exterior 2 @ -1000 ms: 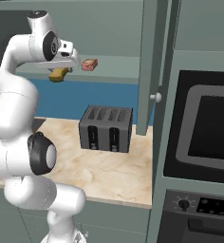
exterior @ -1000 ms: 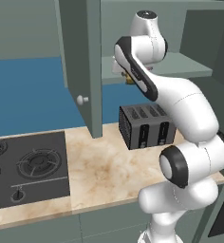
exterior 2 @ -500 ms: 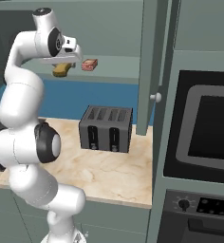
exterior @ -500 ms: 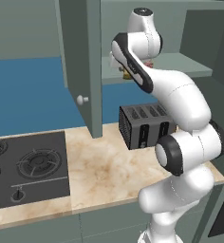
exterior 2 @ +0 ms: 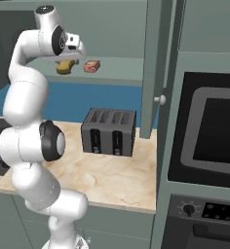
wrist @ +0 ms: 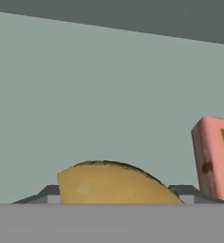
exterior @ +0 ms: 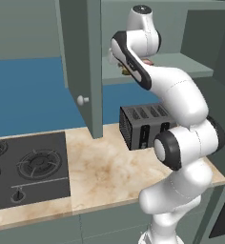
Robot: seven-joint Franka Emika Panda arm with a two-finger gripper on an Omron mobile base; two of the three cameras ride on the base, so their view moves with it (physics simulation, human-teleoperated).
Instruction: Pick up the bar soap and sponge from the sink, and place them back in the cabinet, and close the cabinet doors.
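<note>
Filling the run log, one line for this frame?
gripper: shut on sponge | sponge: over cabinet shelf | soap: on shelf | doors: open

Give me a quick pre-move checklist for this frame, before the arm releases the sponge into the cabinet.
1. Sponge between the pincer fingertips: ok, hand view shows it between both tips.
2. Bar soap already on the cabinet shelf: ok.
3. Sponge over the shelf rather than short of its edge: cannot tell.
4. Sponge apart from the soap: ok, a gap shows in the right base view.
5. Cabinet doors open for entry: ok, closing not yet done.
6. Toaster below, out of the arm's way: ok.
</note>
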